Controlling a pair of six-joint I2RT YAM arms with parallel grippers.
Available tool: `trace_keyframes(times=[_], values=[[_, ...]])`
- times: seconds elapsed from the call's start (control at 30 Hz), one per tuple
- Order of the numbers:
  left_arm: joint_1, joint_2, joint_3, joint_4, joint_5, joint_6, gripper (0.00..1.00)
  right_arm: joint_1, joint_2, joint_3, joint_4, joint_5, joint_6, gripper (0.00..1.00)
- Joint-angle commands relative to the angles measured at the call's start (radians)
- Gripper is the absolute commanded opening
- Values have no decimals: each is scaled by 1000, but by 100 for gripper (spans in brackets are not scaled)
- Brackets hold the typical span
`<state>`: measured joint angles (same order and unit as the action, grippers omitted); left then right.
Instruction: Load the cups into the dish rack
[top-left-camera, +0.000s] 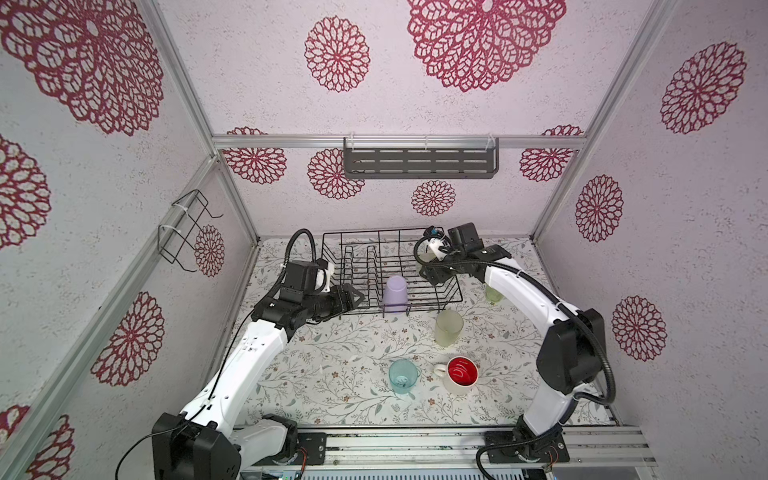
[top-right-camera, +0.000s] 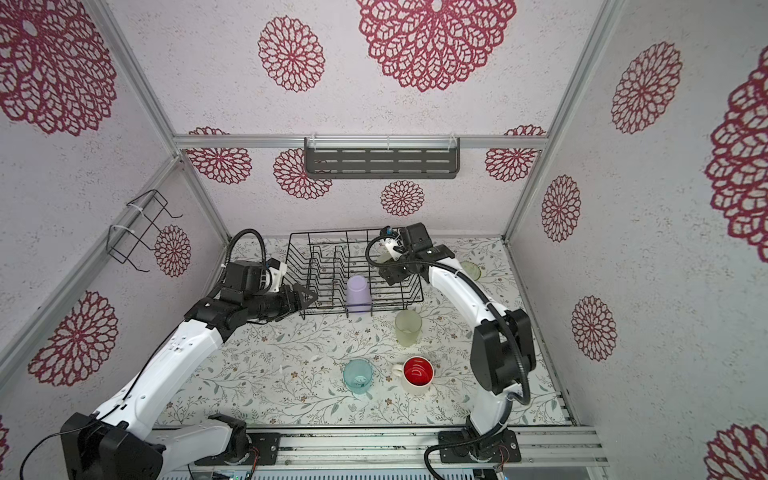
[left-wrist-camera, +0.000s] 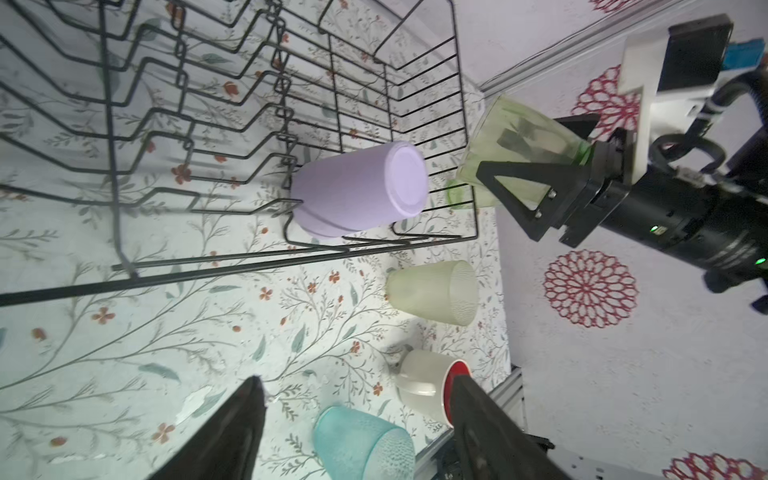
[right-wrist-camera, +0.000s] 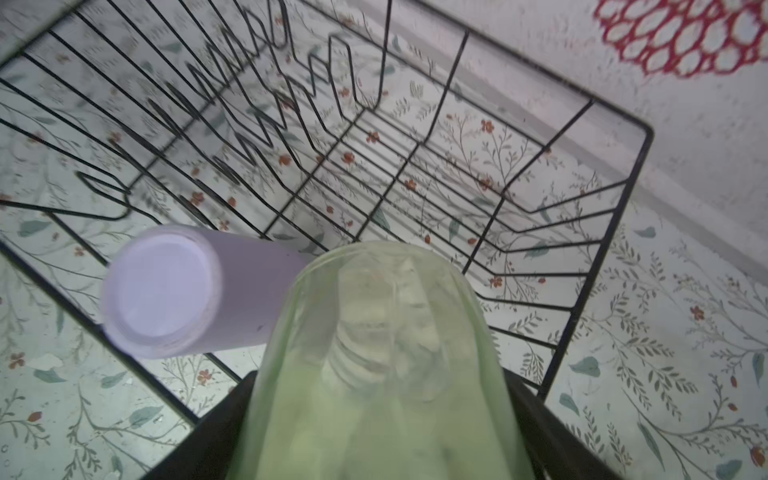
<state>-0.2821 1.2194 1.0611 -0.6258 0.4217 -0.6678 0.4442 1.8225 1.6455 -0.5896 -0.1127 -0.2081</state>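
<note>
No lettering, label, brand name or number can be read anywhere in these views. The only candidate is a few pale strokes on the red inside of the cream mug, seen in a top view. They are too small to tell whether they are writing or glare.

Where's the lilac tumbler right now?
In both top views the lilac tumbler stands bottom-up inside the dish rack, at its near edge, just right of the plate dividers.
</note>
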Motion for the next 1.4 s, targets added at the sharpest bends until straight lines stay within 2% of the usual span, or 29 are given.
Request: trace_keyframes(times=[0.0, 0.13, 0.23, 0.47, 0.7, 1.0, 1.2, 1.37], values=[[8, 6, 27, -63, -73, 52, 75, 5, 60, 127, -182, 74, -2, 61], [12, 16, 19, -61, -54, 56, 75, 5, 170, 250, -289, 124, -10, 62], [14, 26, 5, -53, -37, 45, 76, 5, 236, 312, -355, 115, -22, 63], [17, 11, -30, -51, -100, 29, 76, 2, 319, 336, -421, 104, -47, 63], [22, 11, -31, -62, -104, 31, 76, -3, 391, 405, -463, 80, -55, 65], [24, 15, -57, -44, -93, 12, 76, -4, 416, 411, -479, 76, -53, 68], [24, 3, -73, -28, -107, 3, 76, -3, 383, 347, -424, 83, -50, 76], [24, 6, -52, -57, -94, 4, 77, -4, 383, 347, -421, 114, -48, 78]])
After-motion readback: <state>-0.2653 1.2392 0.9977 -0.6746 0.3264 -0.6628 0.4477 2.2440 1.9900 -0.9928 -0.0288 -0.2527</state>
